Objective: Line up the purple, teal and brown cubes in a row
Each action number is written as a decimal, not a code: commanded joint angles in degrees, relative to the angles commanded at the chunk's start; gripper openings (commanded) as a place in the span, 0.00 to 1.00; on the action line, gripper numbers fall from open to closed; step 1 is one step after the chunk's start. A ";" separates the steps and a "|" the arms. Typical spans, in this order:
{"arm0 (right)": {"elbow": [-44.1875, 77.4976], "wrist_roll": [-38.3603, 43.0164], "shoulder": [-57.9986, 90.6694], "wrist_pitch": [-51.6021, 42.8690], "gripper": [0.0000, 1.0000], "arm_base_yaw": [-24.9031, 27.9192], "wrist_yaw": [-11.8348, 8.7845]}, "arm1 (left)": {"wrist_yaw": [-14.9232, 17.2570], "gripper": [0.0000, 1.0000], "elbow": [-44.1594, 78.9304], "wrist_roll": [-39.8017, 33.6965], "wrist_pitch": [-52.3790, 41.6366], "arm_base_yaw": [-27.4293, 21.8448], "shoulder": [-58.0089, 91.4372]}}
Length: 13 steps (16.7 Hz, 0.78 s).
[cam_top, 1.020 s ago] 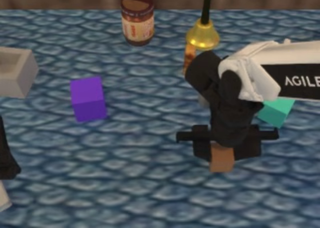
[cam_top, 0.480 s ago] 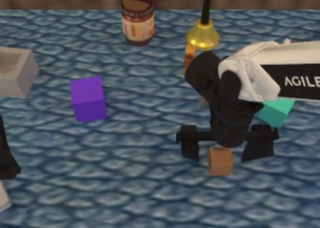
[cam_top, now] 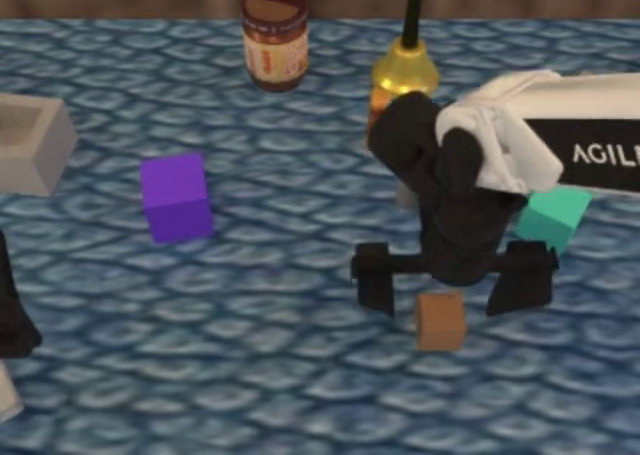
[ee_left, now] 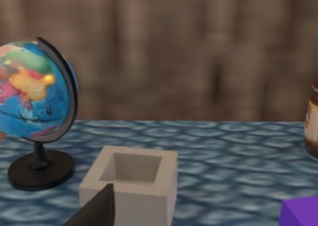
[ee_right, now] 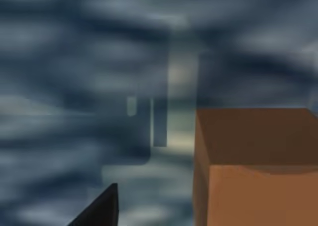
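Brown cube [cam_top: 440,319] now sits free on the table [cam_top: 250,375], right of centre: the right gripper [cam_top: 452,277], clamped on it a second ago, has spread its fingers wide and lifted slightly, so this cube looks placed. Teal cube [cam_top: 552,215] lies just behind (half hidden by the arm); purple cube [cam_top: 176,196] stays well apart at left, near the parked left gripper [cam_top: 12,320], whose fingers I cannot tell

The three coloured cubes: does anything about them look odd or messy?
Nothing is damaged, but they are scattered, not in a row. The purple cube sits alone at left; the teal cube hides partly under the right arm; the brown cube lies below the open right gripper.
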 joint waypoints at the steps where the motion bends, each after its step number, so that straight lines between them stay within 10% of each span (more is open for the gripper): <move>1: 1.18 0.07 -0.69 -1.96 1.00 0.03 0.00 | 0.00 1.00 0.00 0.00 0.00 0.00 0.00; 13: 7.76 -2.10 -3.90 -12.22 1.00 -0.35 -0.03 | 0.00 1.00 0.00 0.00 0.00 0.00 0.00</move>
